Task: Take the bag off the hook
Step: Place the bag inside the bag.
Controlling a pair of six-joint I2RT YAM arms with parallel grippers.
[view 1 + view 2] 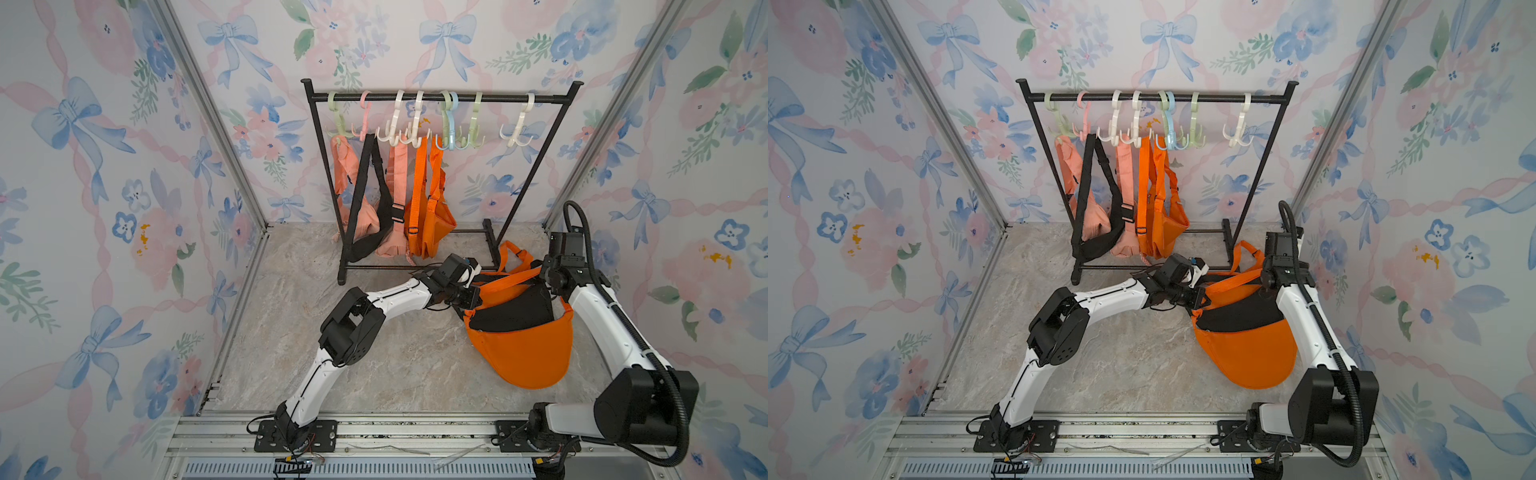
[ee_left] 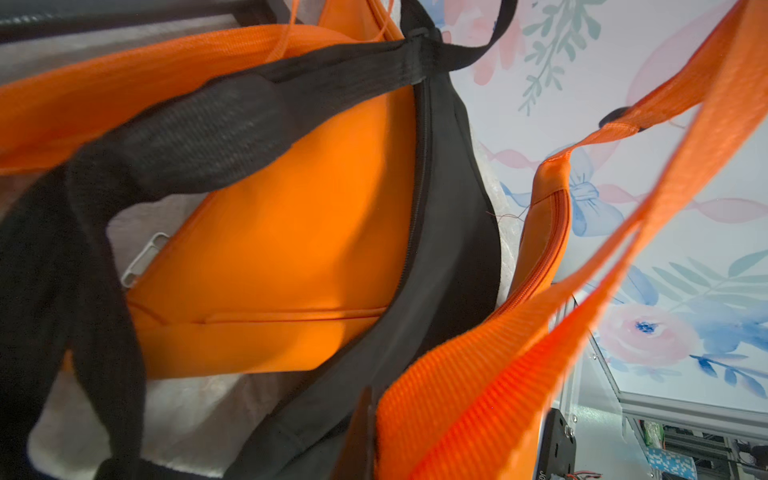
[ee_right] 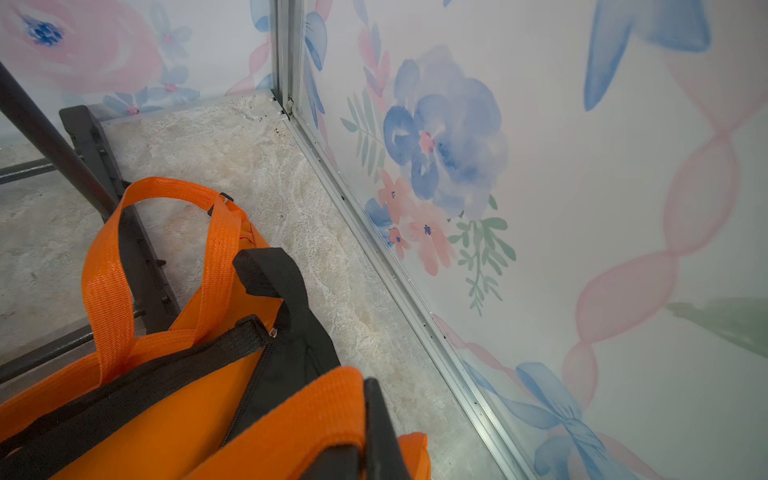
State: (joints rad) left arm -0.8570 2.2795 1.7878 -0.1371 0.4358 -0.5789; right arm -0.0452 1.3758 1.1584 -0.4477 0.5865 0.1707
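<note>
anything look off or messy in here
Yes: an orange bag with a black bag on top lies heaped on the floor by the rack, straps tangled. The left hand and right hand both pinch the orange strap.

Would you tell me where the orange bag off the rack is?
In both top views the orange bag lies on the floor, right of centre, in front of the right foot of the rack.

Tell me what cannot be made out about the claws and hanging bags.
- Left claw: tips lost against the orange bag in both top views.
- Right claw: cut off by the right wrist view's edge.
- Hooks carrying the hanging bags: straps overlap, too small.
</note>
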